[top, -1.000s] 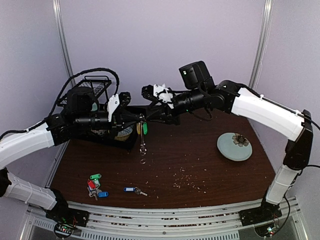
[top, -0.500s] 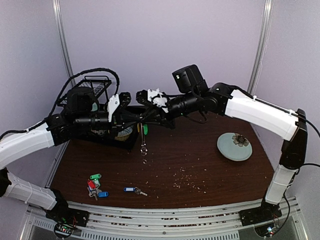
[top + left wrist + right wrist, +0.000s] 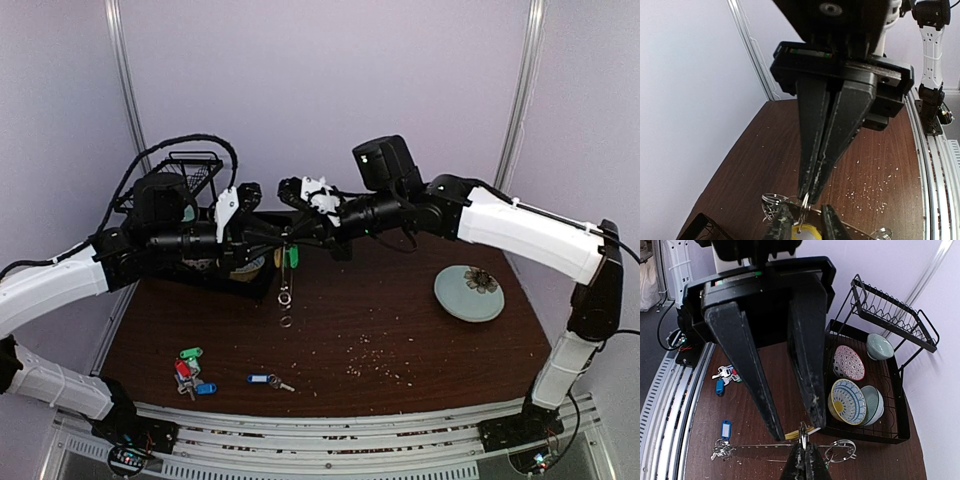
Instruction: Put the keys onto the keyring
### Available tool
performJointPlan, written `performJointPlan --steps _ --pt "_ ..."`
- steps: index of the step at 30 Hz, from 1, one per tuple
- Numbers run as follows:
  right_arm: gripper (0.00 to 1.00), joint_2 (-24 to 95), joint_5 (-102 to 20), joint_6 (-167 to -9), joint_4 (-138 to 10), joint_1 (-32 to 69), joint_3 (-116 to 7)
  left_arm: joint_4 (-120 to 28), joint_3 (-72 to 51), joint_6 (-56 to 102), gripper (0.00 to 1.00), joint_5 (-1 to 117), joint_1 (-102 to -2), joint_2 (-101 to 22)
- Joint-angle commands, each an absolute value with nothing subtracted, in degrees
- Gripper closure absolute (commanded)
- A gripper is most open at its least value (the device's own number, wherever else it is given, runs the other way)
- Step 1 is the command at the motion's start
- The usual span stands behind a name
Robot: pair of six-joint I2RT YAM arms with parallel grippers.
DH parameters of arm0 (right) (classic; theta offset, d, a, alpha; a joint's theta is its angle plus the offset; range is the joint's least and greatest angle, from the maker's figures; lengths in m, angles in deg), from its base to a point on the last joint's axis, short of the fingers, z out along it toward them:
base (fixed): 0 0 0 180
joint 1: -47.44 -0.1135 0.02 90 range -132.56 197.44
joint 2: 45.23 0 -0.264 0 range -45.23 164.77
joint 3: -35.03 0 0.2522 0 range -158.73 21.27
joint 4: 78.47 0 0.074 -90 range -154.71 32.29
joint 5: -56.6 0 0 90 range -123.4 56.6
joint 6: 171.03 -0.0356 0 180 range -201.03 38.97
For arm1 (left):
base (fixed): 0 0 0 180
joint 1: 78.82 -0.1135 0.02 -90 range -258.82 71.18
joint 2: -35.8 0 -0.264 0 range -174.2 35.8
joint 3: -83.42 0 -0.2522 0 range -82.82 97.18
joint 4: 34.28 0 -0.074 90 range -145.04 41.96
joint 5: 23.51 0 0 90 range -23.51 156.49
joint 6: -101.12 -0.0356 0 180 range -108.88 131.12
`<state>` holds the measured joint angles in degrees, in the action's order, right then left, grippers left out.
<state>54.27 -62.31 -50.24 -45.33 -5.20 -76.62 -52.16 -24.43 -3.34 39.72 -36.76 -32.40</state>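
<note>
Black fingers of the left gripper point(image 3: 807, 195) are pressed together, and between their tips they pinch a small wire ring point(image 3: 804, 201). Facing them, the right gripper point(image 3: 795, 427) has its jaws parted, with the yellow tag point(image 3: 804, 231) in the gap; whether a pad touches the tag, I cannot tell.

Both grippers meet in the air just to the right of the rack point(image 3: 200, 160). Under them the keyring point(image 3: 286, 295) hangs down, seen from its thin edge, and a green tag point(image 3: 291, 257) hangs with it. The other keys point(image 3: 190, 372) lie on the table point(image 3: 420, 330) well in front of the rack, toward the arm bases. A blue-tagged key point(image 3: 265, 380) lies near them, more to the right.

I judge the step to be passing the yellow-tagged key onto the wire ring. To do it well, the left gripper should hold the ring firmly and not turn, because the whole keyring hangs from this one pinch. The right jaws should open only enough to free the tag, then draw straight back from the ring, so that no finger catches the wire. Whether the key is truly threaded is not visible, so it is better to confirm this before moving off.
</note>
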Motion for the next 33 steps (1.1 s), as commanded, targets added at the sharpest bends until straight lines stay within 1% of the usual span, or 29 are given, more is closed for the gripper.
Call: performJointPlan --steps 1,2,3,4,5,6,8,11,15,18,19,20,21,22,24,28,30,33 --pt "1.0 45.5 -62.1 -62.9 -67.4 -4.7 -65.3 -48.6 -24.0 -3.5 0.83 40.2 -36.5 -31.6" --pt "1.0 43.9 -63.5 -64.9 -72.4 -4.7 -62.1 -48.4 -24.3 -3.7 0.88 41.1 -36.4 -31.5" --pt "1.0 42.9 -64.3 -67.1 -76.6 -4.8 -59.4 -48.0 -24.8 -3.8 0.88 41.8 -36.4 -31.4" --pt "1.0 42.1 -64.8 -68.8 -79.5 -4.8 -57.6 -47.6 -25.3 -4.0 0.83 41.6 -36.4 -31.4" --pt "1.0 41.7 -65.1 -69.9 -81.3 -4.8 -56.3 -47.0 -25.6 -4.2 0.75 40.7 -36.4 -31.4" --pt "1.0 41.3 -65.3 -70.5 -82.6 -4.8 -55.3 -46.4 -26.0 -4.2 0.7 39.3 -36.4 -31.5" --pt "1.0 40.8 -66.0 -71.5 -84.2 -4.8 -53.3 -45.5 -26.2 -3.5 0.69 36.4 -36.4 -32.0" --pt "1.0 40.5 -65.9 -73.2 -86.8 -4.8 -51.7 -44.6 -26.0 -2.3 0.62 33.8 -36.4 -32.4" --pt "1.0 41.0 -67.2 -76.1 -91.7 -5.2 -50.1 -42.2 -27.1 -0.6 0.61 33.7 -36.2 -32.0" --pt "1.0 41.8 -66.9 -76.8 -93.1 -5.3 -50.1 -41.5 -27.2 -0.2 0.57 32.2 -35.8 -32.0" --pt "1.0 42.0 -67.1 -77.3 -93.8 -5.3 -50.0 -41.5 -27.3 -0.2 0.59 33.8 -35.6 -32.0" --pt "1.0 42.1 -67.7 -77.7 -94.4 -5.4 -50.0 -41.6 -27.3 -0.3 0.64 35.7 -35.4 -32.1" --pt "1.0 42.4 -68.1 -78.1 -94.8 -5.5 -50.0 -41.6 -27.5 -0.4 0.66 38.0 -35.2 -32.1" --pt "1.0 42.5 -68.5 -78.3 -95.0 -5.7 -50.1 -41.5 -27.5 -0.4 0.66 40.3 -35.2 -32.1" --pt "1.0 42.8 -68.8 -78.7 -95.2 -5.9 -49.9 -41.1 -27.5 -0.4 0.63 42.3 -35.1 -32.0" --pt "1.0 43.4 -68.4 -80.7 -97.5 -6.1 -49.2 -40.2 -27.9 0.4 0.61 40.3 -35.0 -32.0" --pt "1.0 43.8 -67.8 -82.1 -99.4 -6.3 -48.7 -39.6 -28.1 0.9 0.61 40.0 -34.9 -31.9" --pt "1.0 44.6 -65.7 -84.2 -101.9 -6.7 -48.3 -39.0 -28.4 1.3 0.65 40.5 -34.8 -31.6"
